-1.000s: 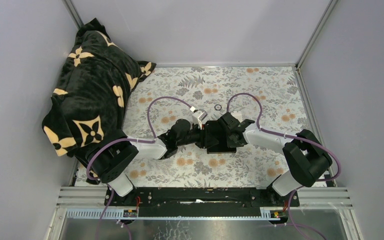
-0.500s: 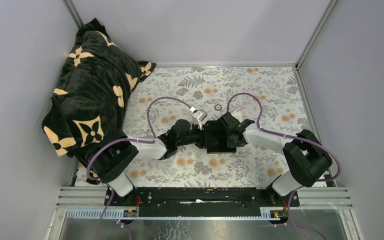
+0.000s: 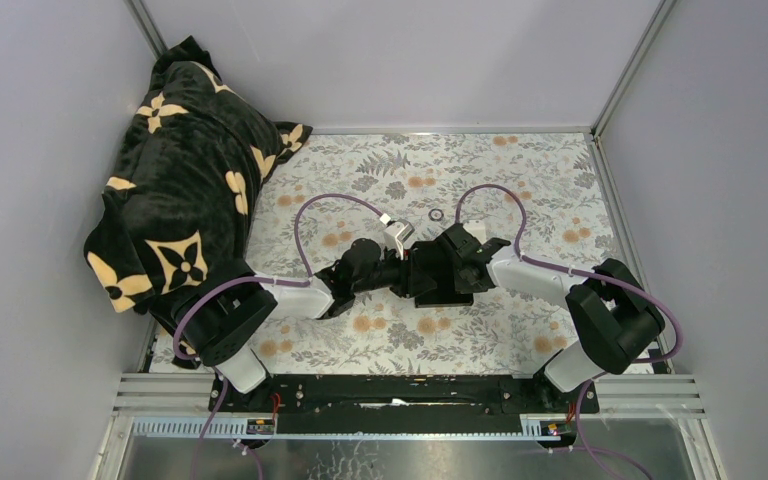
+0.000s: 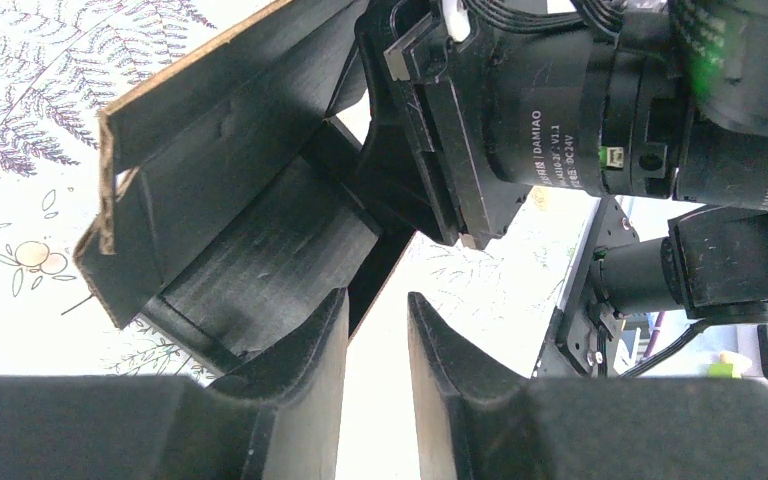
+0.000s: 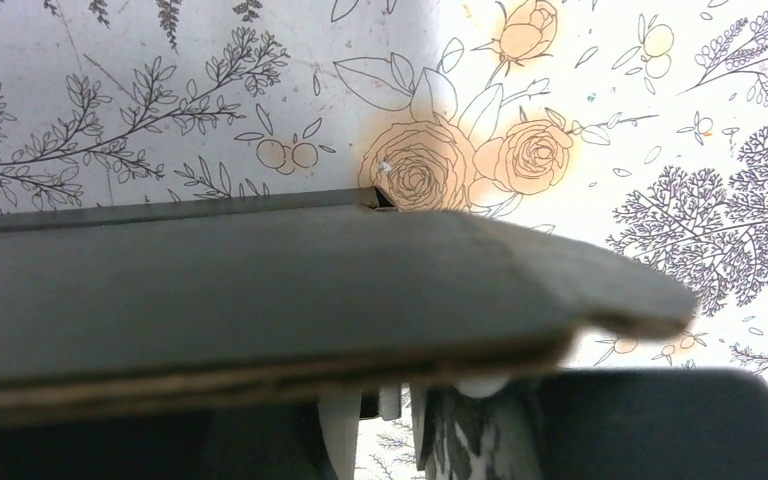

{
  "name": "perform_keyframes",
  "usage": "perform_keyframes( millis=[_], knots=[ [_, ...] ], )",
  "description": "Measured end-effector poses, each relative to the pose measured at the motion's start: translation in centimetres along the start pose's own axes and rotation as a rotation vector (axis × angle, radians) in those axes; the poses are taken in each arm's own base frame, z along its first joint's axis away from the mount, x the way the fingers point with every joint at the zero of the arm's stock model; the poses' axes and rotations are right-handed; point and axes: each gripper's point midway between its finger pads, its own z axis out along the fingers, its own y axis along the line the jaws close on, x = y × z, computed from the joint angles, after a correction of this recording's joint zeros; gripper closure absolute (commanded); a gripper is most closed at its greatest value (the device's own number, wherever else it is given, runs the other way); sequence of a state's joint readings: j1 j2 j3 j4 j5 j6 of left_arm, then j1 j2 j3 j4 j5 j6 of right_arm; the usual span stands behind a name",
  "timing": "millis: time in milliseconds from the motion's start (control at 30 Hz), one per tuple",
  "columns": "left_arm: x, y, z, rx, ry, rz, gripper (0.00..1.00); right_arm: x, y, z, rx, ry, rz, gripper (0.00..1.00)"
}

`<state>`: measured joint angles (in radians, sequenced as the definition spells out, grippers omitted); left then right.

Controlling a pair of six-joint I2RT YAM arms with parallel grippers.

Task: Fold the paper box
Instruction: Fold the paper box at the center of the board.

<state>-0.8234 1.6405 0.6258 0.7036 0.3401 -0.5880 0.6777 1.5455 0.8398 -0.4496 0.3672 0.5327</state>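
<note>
L gripper (image 4: 375, 305): jaws narrow, slit of light betw them, holding nothing; whether a finger is touching the paper box (image 4: 230, 230), can't tell. R gripper (image 3: 452, 262) meets it from the opp side, tips hidden behind card, so its state is unclear. Box looks half-formed, walls partly up, mid table (image 3: 520, 190) betw both arms. To do it well, prob: R steadies the wall, L pushes the flap along its crease, slowly, w/o crushing the thin card.

Matt black creased card paper box (image 4: 245, 195)
</note>
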Motion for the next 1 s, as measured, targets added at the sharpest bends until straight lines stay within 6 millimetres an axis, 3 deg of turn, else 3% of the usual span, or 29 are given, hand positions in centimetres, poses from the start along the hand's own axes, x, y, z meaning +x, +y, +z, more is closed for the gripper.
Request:
perform_keyframes(
  millis=[200,567,1000],
  knots=[
    [0.0,0.0,0.0,0.000,0.001,0.000,0.67,-0.2,-0.2,0.1,0.008,-0.008,0.007,0.76],
    [0.0,0.0,0.0,0.000,0.001,0.000,0.67,-0.5,-0.3,0.1,0.010,-0.020,0.011,0.96],
    [0.4,0.3,0.1,-0.007,0.011,-0.001,0.67,-1.3,-2.1,-0.2,0.111,-0.041,-0.023,0.98]
  ],
)
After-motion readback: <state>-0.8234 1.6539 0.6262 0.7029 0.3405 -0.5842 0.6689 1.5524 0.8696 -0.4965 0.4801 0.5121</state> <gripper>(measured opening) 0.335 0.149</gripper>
